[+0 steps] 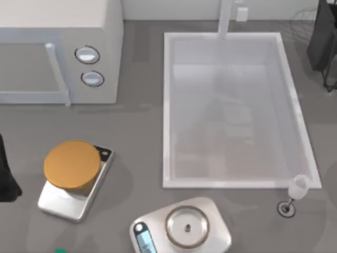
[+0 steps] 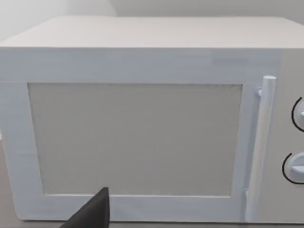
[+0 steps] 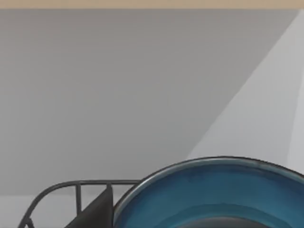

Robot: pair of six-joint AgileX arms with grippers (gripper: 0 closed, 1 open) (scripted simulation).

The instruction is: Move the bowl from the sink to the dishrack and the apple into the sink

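Low in the right wrist view, I'd settle the glossy blue bowl squarely over the dark wire dishrack before letting go, though I cannot tell the jaws' state.

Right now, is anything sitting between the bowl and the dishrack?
Nothing visible. In the right wrist view the bowl is right up against the dishrack's dark wire rail, nothing between them.

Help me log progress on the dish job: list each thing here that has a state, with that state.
Sink: nothing inside it.
Bowl: out of the sink, beside the dishrack wire.
Microwave: door shut.
Wine glass: upright at the sink's near right corner.
Round scale: dish bare.
Square scale: orange disc on top.
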